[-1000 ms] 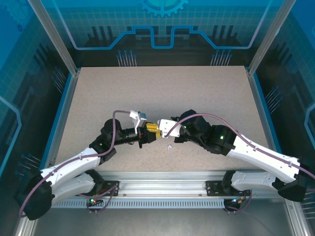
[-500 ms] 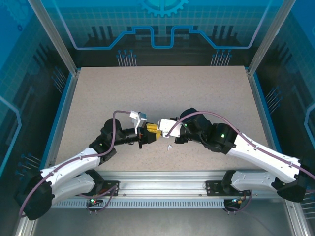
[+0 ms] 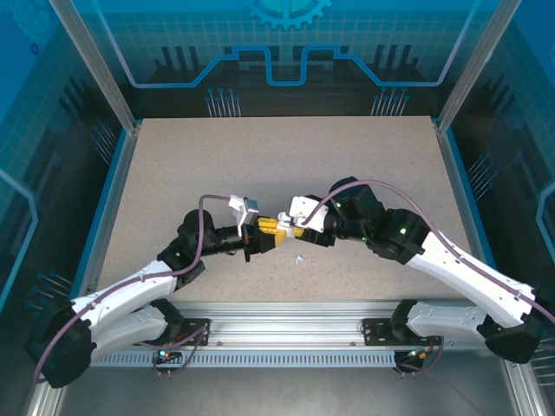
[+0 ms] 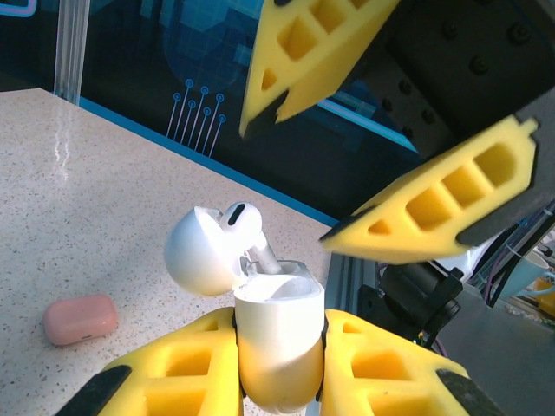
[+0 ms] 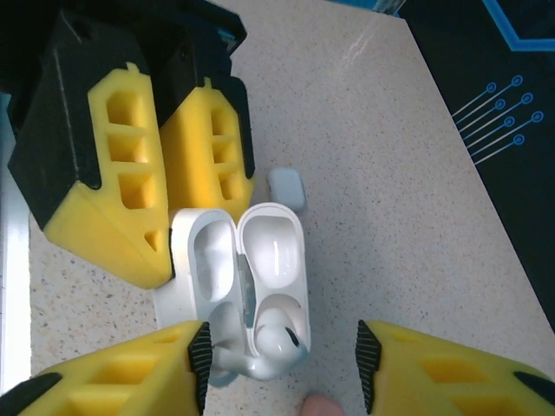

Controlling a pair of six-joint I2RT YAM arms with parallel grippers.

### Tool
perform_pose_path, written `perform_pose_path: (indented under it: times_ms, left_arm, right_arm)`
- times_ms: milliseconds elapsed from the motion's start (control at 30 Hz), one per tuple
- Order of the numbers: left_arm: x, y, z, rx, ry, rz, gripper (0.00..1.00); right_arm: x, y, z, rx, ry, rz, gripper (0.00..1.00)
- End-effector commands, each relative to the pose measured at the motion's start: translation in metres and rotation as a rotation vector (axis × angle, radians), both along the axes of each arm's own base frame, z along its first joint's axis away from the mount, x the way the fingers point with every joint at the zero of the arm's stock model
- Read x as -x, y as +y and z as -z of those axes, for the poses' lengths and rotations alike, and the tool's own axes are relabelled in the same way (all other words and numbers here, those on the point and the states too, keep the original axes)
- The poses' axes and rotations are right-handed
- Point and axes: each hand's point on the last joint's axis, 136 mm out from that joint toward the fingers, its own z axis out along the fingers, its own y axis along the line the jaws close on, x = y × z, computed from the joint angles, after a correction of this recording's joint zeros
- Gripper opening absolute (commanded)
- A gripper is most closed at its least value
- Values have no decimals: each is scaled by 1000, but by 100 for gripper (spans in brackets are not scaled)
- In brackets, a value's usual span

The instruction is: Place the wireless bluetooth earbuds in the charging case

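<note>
Left wrist view: the left gripper point(image 4: 279, 334) is pressed together on the lower body of the white charging case point(image 4: 277, 303), held upright, with the lid point(image 4: 199, 253) swung open toward 9 o'clock. 1 white earbud point(image 4: 241, 220) stands in the case mouth, stem down in a socket. Its head is well proud of the rim and tilted toward 11 o'clock. Judged not fully seated.

Spread and holding nothing, the right gripper point(image 4: 290, 182) sits at 1 o'clock from the earbud head, near but apart.

Right wrist view: the earbud lies between the right pads point(image 5: 113, 373), touching neither. The case's long axis runs 12 to 6, with the earbud at the 6 o'clock end and the left fingers point(image 5: 117, 173) at 10 o'clock.

Key relation: the stem axis runs from 11 o'clock down to 5 o'clock into the socket, so a seating push should follow that line from the head side. The right arm is free and nearest.

Also noted: a pink case point(image 4: 81, 318) on the table point(image 4: 52, 173) at 8 o'clock, well apart.
</note>
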Motion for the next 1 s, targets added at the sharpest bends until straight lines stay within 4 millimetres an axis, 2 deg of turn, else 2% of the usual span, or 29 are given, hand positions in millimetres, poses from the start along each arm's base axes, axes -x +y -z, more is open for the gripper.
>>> perform_pose_path:
  times_ms: [0,167,333,467,533,633,767,967]
  left_arm:
    - [1,-2,-22,41,-75,6,3]
    - [0,-1,-22,48,-90,-9,3]
    - [2,0,-27,69,-128,-7,3]
    - [4,0,-30,68,-162,4,3]
    - [5,1,-31,65,-187,2,3]
    - [6,2,-33,63,-231,-4,3]
    - [8,3,-37,58,-301,-11,2]
    - [9,1,-44,53,-365,-4,1]
  right_arm:
    - [9,-4,-35,-156,39,-16,59]
    - [1,-23,-43,-271,115,59,74]
    - [-21,-44,-27,-337,239,208,72]
    - [-25,-42,-19,-371,356,239,71]
    - [-23,-38,-27,-450,446,210,74]
    - [-17,-34,-42,-559,572,168,84]
    - [-4,-26,-55,-606,693,112,91]
    - [4,-22,-52,-563,807,126,88]
